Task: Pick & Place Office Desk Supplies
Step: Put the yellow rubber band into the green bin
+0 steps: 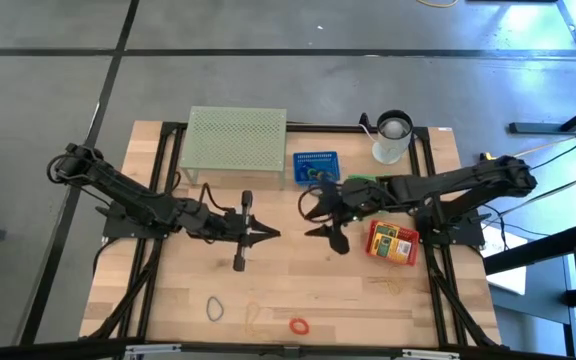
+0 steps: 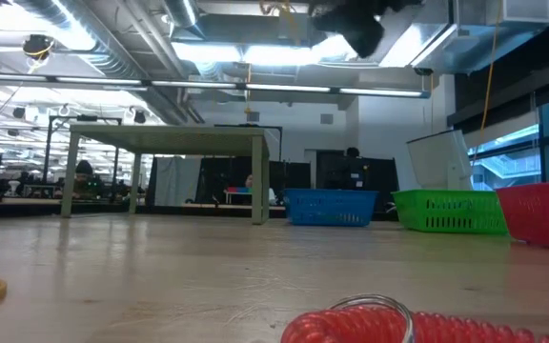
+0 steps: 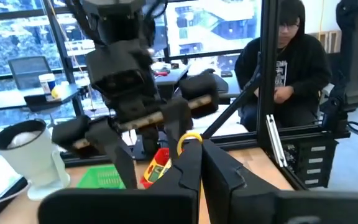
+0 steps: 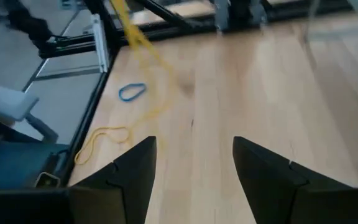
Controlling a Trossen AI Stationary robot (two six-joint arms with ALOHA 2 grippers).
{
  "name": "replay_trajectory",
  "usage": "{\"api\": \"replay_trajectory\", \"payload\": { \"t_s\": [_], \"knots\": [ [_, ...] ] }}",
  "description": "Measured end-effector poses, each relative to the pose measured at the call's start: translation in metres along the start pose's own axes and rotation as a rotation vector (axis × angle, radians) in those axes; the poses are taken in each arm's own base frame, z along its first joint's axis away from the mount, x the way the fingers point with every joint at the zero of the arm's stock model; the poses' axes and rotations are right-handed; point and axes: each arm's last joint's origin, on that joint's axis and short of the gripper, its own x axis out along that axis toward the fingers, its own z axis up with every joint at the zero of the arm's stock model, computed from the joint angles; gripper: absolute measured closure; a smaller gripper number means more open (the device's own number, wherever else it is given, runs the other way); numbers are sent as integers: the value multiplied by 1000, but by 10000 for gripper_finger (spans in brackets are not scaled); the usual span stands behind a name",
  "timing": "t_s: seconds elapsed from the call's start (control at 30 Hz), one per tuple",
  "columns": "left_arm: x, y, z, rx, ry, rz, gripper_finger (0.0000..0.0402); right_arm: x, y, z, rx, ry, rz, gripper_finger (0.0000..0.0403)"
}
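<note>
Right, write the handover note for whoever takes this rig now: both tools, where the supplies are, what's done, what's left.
Left tool: shut, holding a yellow band, hanging over the mid table.
Right tool: open, empty, raised over the table in front of the blue basket.
Supplies: blue band, yellow band and red band lie loose near the front edge; another yellow band lies right of centre.
The red basket holds yellow-green boxes; the green basket is mostly hidden by the right arm.
Done: cannot tell beyond the red basket's contents.
Left: all loose bands and the yellow band in the left tool.
</note>
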Motion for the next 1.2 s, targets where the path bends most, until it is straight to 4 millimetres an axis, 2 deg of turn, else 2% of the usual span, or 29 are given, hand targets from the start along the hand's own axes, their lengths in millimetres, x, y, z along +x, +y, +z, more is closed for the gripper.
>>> {"api": "replay_trajectory", "payload": {
  "t_s": [0.17, 0.33, 0.7, 1.0, 1.2],
  "knots": [
    [0, 0, 2, 11, -15, 1, 400, 23, 2, 2, -140, -79, 27, 188],
    [0, 0, 1, 57, -13, 9, 400, 36, 2, 5, -227, -146, 32, 188],
    [1, 8, 12, 162, -110, 78, 400, 39, 3, 11, -236, -222, 41, 188],
    [6, 26, 14, 146, -150, 76, 400, 38, 4, 14, -240, -250, 52, 188],
    [7, 29, 14, 147, -151, 76, 400, 38, 3, 14, -238, -257, 35, 188]
  ]
}}
